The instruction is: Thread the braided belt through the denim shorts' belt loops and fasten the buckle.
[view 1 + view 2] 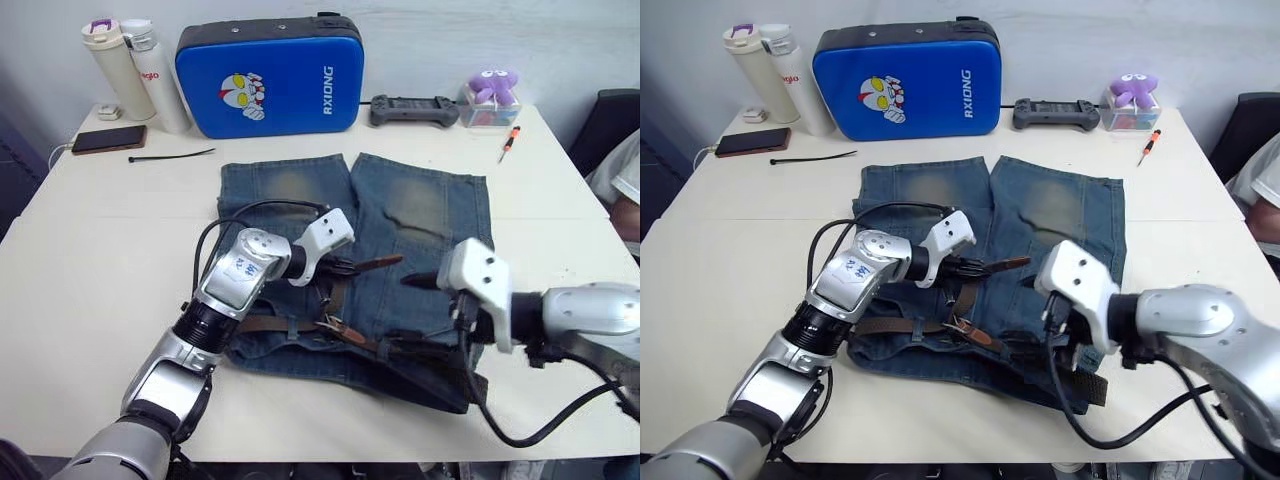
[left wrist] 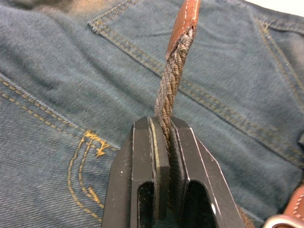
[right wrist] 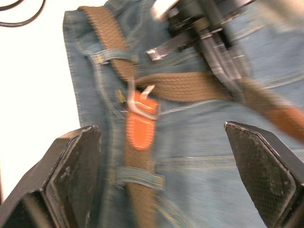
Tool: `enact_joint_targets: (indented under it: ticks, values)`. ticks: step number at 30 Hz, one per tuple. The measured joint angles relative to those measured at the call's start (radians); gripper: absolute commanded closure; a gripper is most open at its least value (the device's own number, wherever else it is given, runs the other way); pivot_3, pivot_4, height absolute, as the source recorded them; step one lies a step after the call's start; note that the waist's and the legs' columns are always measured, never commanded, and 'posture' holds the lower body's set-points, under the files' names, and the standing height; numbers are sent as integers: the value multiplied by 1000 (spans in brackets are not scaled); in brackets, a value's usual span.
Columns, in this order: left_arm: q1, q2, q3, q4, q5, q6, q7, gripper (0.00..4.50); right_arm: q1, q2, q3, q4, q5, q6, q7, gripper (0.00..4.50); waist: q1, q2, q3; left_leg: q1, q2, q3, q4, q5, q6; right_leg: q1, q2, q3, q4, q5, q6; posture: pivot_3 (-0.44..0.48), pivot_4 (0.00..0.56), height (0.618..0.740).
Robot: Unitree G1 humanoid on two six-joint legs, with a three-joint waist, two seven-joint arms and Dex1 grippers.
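The denim shorts [image 1: 420, 215] lie flat on the white table, waistband toward me. The braided belt [image 1: 270, 323] runs along the waistband under belt loops [image 3: 116, 56]. Its buckle [image 3: 145, 107] lies near the middle of the waistband, on the tan leather end. My left gripper [image 2: 164, 123] is shut on the belt's free end, holding it on edge just above the denim. The tan leather tip [image 1: 385, 262] sticks out beyond the fingers. My right gripper [image 3: 161, 128] hovers open over the waistband to the right of the buckle, with nothing between its fingers.
A blue case [image 1: 268, 75] stands at the table's back, with two bottles [image 1: 120, 70] to its left. A phone [image 1: 108, 139] and a black cable tie [image 1: 170, 155] lie at the back left. A controller [image 1: 413, 108], a purple plush [image 1: 490, 88] and a screwdriver [image 1: 509, 142] are at the back right.
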Motion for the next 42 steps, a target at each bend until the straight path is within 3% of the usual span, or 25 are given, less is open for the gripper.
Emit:
enact_joint_targets:
  ticks: [5, 12, 25, 34, 35, 42]
  values:
    - [7, 6, -6, -7, -1, 10, -3, 4500, 49, 37, 184, 0, -77, -14, -116, 35, -1, 0, 0, 0, 0, 0, 0, 0, 0, 0, 0, 0, 0, 0, 0, 0, 150, 740]
    - [3, 9, -13, 0, -1, 8, -7, 4500, 105, 38, 326, 0, -197, -91, -193, 35, -3, 0, 0, 0, 0, 0, 0, 0, 0, 0, 0, 0, 0, 0, 0, 0, 150, 740]
    - [-6, 5, -14, 5, -1, -9, -8, 4500, 33, 46, 396, 8, -342, -202, -188, 35, -2, 0, 0, 0, 0, 0, 0, 0, -1, 0, 0, 0, 0, 0, 0, 0, 150, 740]
    - [-6, 16, -10, 3, -1, -9, 8, 4500, -10, 76, 457, 21, -413, -195, -185, 4163, -2, 0, 0, 0, 0, 0, 0, 0, -1, -1, 0, 0, 0, 0, 0, 0, 150, 740]
    - [-6, 20, -9, 3, -1, -8, 8, 4500, -10, 80, 456, 26, -420, -198, -186, 4418, -3, 0, 0, 0, 0, 0, 0, 0, -1, -1, 0, 0, 0, 0, 0, 0, 150, 740]
    - [-34, 24, 51, -5, -35, 41, 8, 4500, 55, -50, 383, 107, -487, -377, -109, 4418, 2, 0, 0, 0, -1, 0, 1, 0, 0, 0, 0, 0, -1, 0, 0, 0, 150, 740]
